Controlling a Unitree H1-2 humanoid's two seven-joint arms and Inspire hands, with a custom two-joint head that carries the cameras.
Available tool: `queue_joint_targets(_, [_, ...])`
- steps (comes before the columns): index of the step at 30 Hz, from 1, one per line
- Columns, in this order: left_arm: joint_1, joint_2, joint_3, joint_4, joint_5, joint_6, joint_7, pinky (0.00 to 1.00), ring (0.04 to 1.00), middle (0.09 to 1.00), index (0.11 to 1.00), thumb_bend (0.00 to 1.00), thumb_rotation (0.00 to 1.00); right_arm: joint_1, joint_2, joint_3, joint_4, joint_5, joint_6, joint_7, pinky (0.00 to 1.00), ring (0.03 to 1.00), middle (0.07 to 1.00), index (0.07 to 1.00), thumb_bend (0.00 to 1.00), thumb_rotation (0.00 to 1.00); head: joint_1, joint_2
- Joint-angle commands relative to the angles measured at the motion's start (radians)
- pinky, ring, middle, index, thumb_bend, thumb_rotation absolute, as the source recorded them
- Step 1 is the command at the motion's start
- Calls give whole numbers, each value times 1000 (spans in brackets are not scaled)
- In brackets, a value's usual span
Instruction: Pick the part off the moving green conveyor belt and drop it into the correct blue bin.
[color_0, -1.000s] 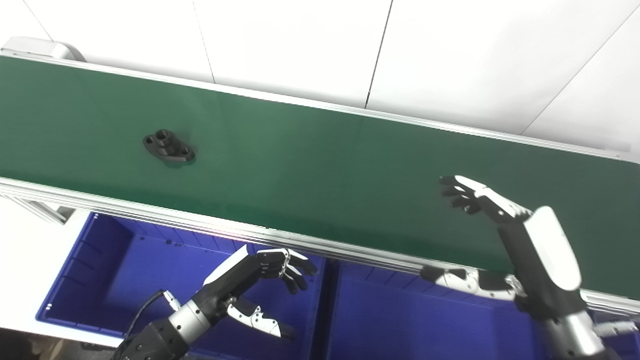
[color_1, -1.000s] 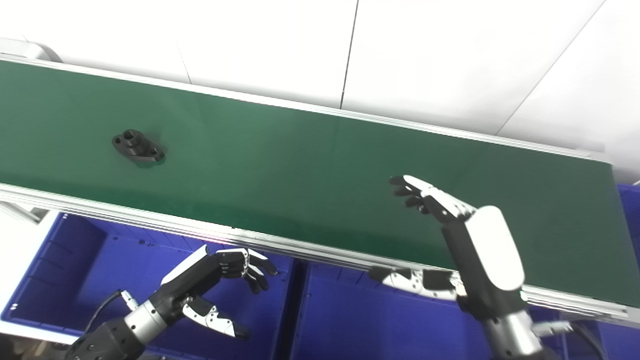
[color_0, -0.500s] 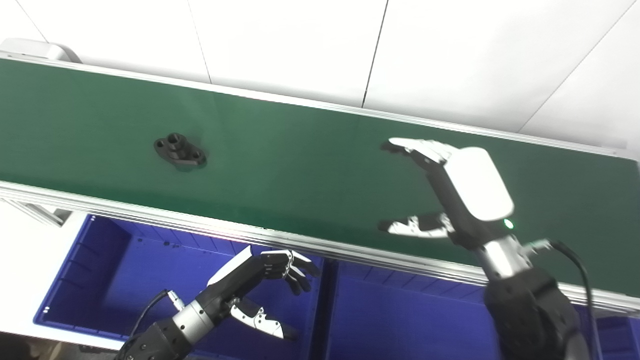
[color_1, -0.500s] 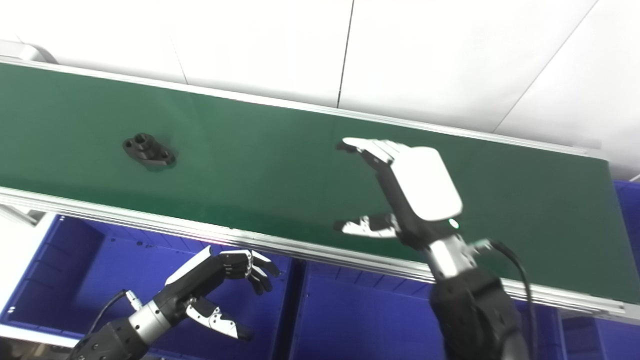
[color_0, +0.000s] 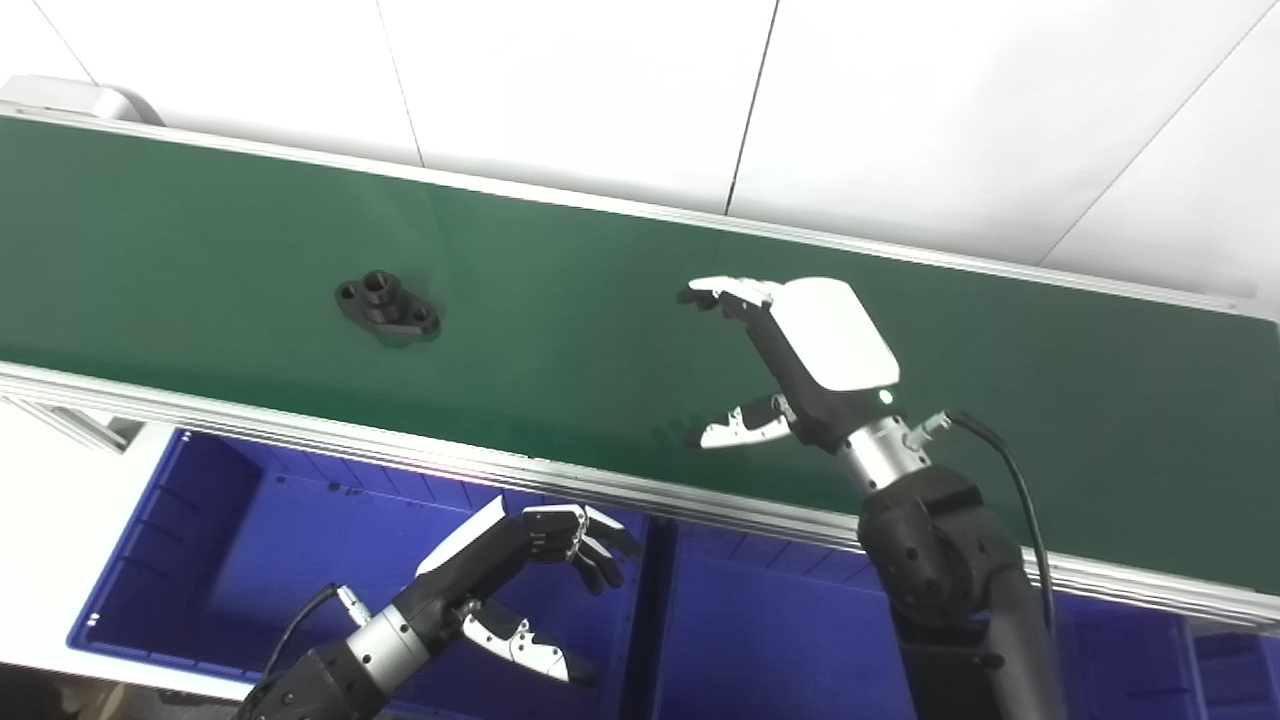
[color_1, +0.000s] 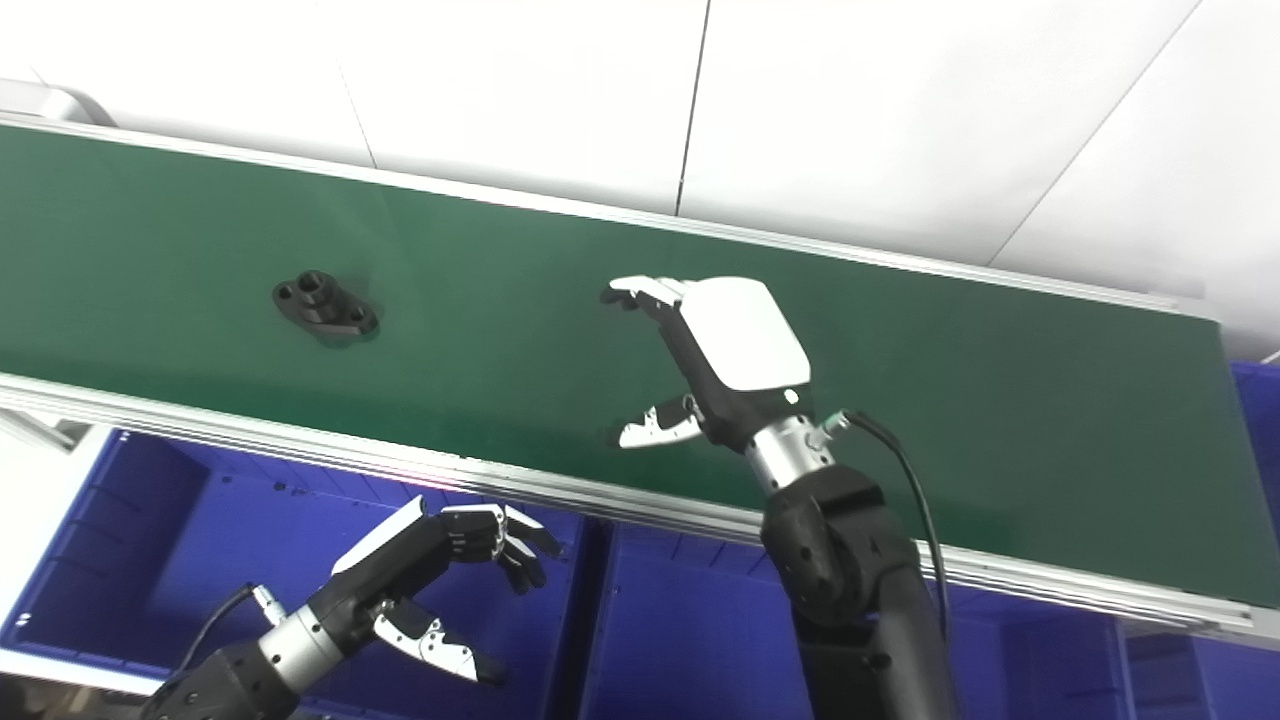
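Black flanged metal part (color_0: 388, 304) lying flat on the long green conveyor belt (color_0: 560, 330), toward its left end, nearer the front aluminium edge. Right hand (color_0: 790, 350) over the middle of the belt, fingers and thumb spread wide, grasping nothing, well apart from the part. Left hand (color_0: 520, 575) below the belt's front edge, over the left blue plastic bin (color_0: 150, 540), loosely spread, empty.

Behind the far edge runs a white panelled wall (color_0: 560, 90), split by thin dark seams (color_0: 750, 110). At the far left corner sits a rounded grey end cover (color_0: 75, 97). Near-left, an aluminium frame strut (color_0: 70, 425) and white surface (color_0: 50, 520).
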Motion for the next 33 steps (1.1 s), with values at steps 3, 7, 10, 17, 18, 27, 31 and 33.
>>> queue_joint_targets(3, [9, 2, 1, -27, -9, -35, 12, 515, 592, 711, 669, 782, 136, -63, 37, 11, 34, 11, 25, -40, 639, 710, 746, 771, 800, 167, -20, 11])
queue_joint_targets(7, [11, 2, 0, -35, -10, -30, 11, 521, 601, 714, 674, 779, 139, -87, 44, 36, 84, 5, 14, -61, 625, 698, 738, 768, 787, 182, -23, 13])
queue_joint_targets(10, [13, -4, 0, -35, -4, -37, 16, 515, 598, 710, 669, 780, 146, -87, 44, 59, 125, 4, 1, -99, 620, 689, 738, 770, 781, 180, -12, 13])
queue_joint_targets(17, [16, 0, -5, -39, -2, -37, 24, 510, 596, 710, 668, 777, 153, -104, 59, 107, 218, -8, 8, -171, 648, 705, 741, 782, 802, 169, -13, 11])
queue_joint_targets(18, [16, 1, -5, -40, -2, -36, 24, 510, 596, 711, 669, 777, 156, -109, 64, 111, 232, -6, 8, -184, 648, 698, 735, 783, 803, 169, -13, 10])
queue_joint_targets(27, [22, 3, -9, -38, -8, -39, 23, 510, 599, 709, 667, 775, 151, -150, 92, 150, 308, -10, 31, -223, 643, 709, 747, 791, 814, 177, -10, 12])
queue_joint_targets(31, [25, 5, -11, -43, -5, -39, 22, 509, 599, 707, 665, 773, 154, -158, 108, 155, 334, 1, 29, -252, 639, 705, 739, 790, 818, 165, -8, 13])
queue_joint_targets(33, [26, 5, -12, -42, -8, -40, 22, 512, 601, 707, 664, 774, 149, -161, 114, 154, 343, 2, 29, -267, 633, 698, 733, 785, 817, 168, -8, 13])
